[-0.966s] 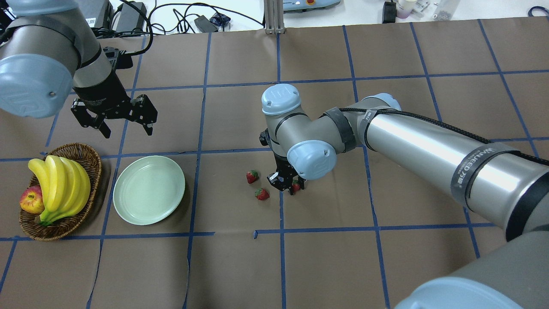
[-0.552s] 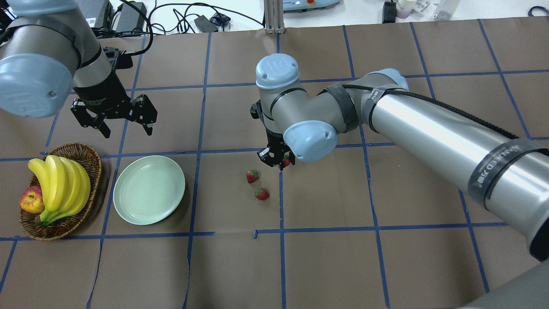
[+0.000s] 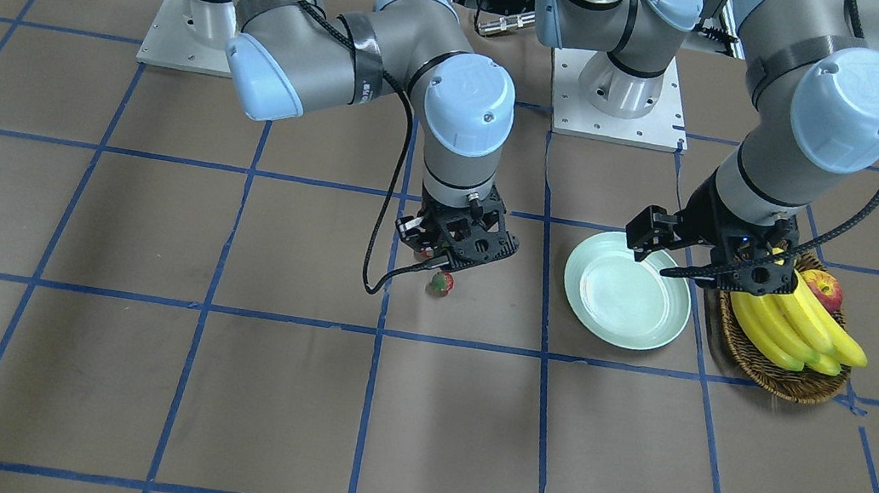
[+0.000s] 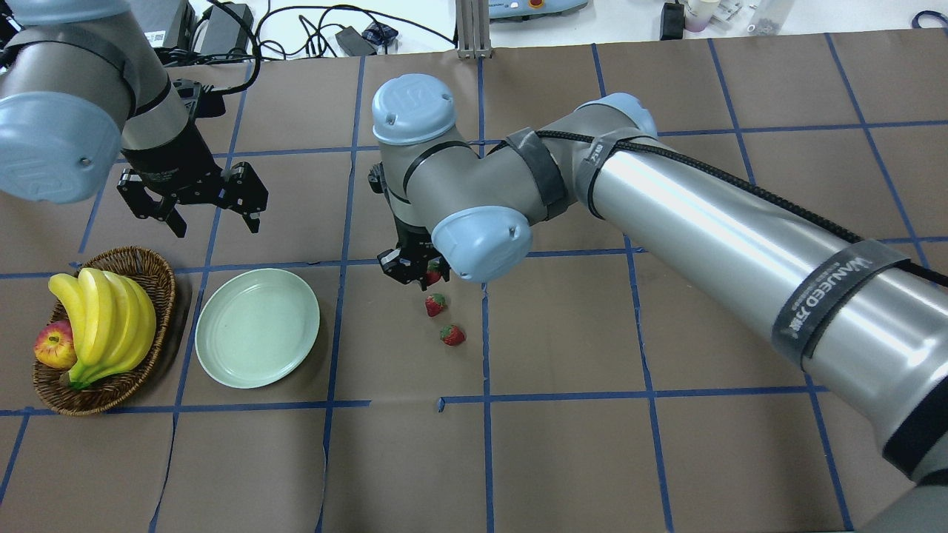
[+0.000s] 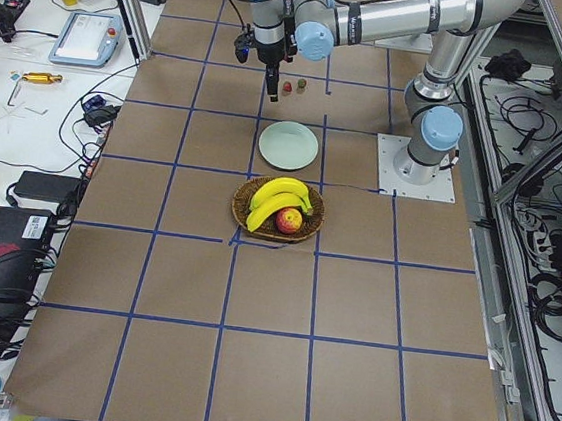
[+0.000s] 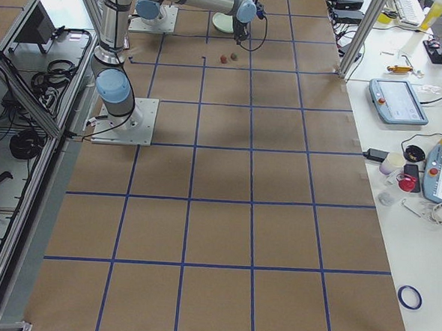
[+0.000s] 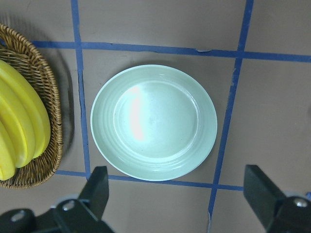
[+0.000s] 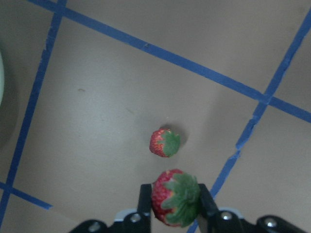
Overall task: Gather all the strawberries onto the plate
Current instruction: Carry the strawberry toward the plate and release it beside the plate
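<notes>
**Overhead:** left end effector, fingers spread, hovering at upper left. The plate is sitting lower left. Right end effector hanging mid-frame. One loose strawberry and a second strawberry are lying on the tabletop at centre, well apart from the plate.

**Right wrist:** end effector pinching the held strawberry across its flanks, bottom centre.

**Handling (judged):** light, soft, likely bruising easily. Gripping gently across the widest part, below the cap, looks best.

strawberry held aloft; two strawberries near plate
</notes>
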